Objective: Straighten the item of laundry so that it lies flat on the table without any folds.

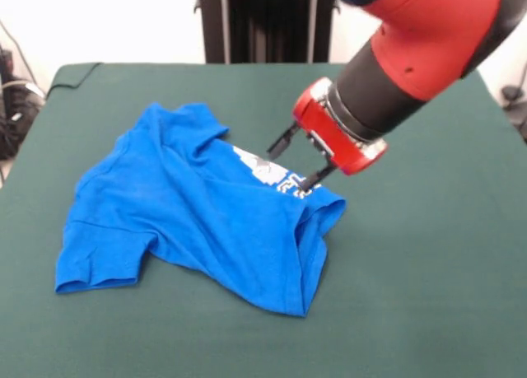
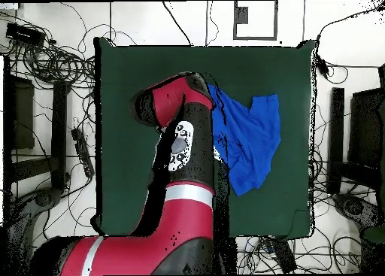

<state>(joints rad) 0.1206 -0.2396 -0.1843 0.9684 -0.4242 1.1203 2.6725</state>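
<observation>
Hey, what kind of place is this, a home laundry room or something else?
Most likely a robotics lab, not a home. A red and black robot arm works over a blue T-shirt on a green cloth-covered table, and loose cables sprawl around the table.

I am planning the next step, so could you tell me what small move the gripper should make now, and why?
Probably lower the open gripper onto the folded edge of the blue T-shirt by the print. The gripper hangs right at that edge, and the shirt lies doubled over on the green table.
</observation>
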